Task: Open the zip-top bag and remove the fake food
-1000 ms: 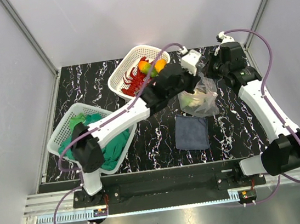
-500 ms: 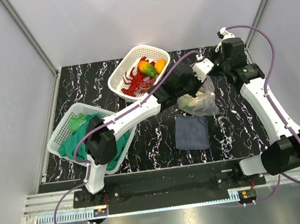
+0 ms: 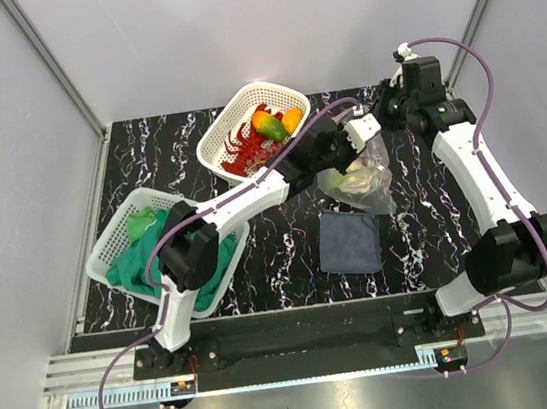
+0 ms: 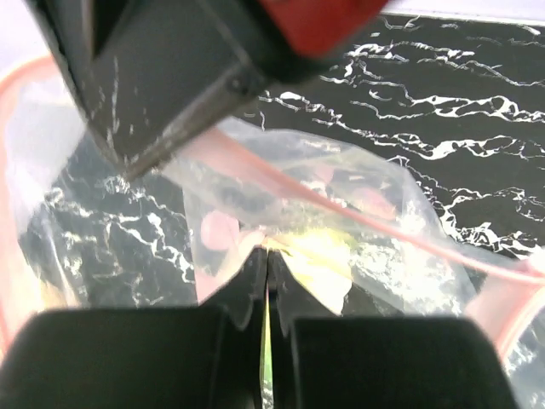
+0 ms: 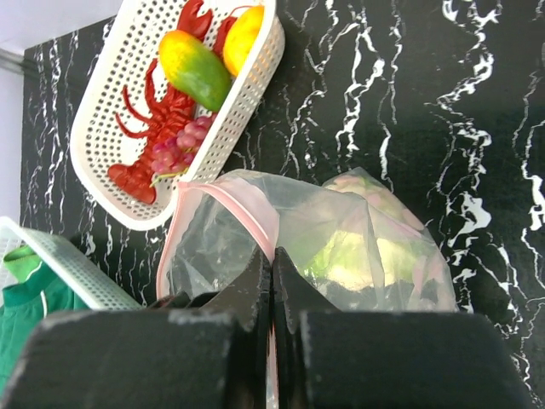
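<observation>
Inside zip-top bag (image 3: 376, 159): yellow-green fake food (image 3: 357, 183); basket (image 3: 204, 149) holds lobster (image 3: 243, 148)

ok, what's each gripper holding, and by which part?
Only the right gripper holds the zip-top bag. Right gripper pinches the mouth edge at the pink zip strip; left gripper is closed on nothing at the bag's open mouth.

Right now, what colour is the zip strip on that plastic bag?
Pink-red; the strip on the zip-top bag shows best in the right wrist view.
</observation>
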